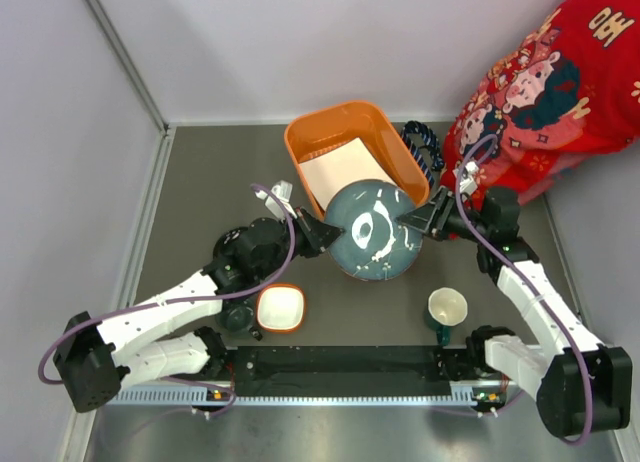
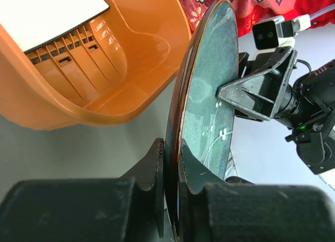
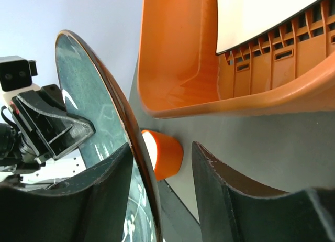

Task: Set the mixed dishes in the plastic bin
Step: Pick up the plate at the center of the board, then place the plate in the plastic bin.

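Observation:
The large round blue-grey plate [image 1: 372, 234] hangs tilted just in front of the orange plastic bin [image 1: 300, 147], between both grippers. My left gripper [image 1: 320, 234] is shut on its left rim; the left wrist view shows both jaws of this gripper [image 2: 171, 171] pinching the plate [image 2: 209, 95] edge-on. My right gripper [image 1: 413, 220] is open and straddles the opposite rim. In the right wrist view that gripper [image 3: 159, 168] has one finger against the plate [image 3: 84, 79] face and the other standing apart. A white square plate [image 1: 345, 170] lies in the bin.
The orange bowl [image 1: 281, 308] and a small dark teal cup [image 1: 237, 317] sit near the left arm. A cream mug [image 1: 447, 307] stands by the right arm. A striped necktie [image 1: 425, 147] lies right of the bin, beside a red cloth printed with cartoon figures.

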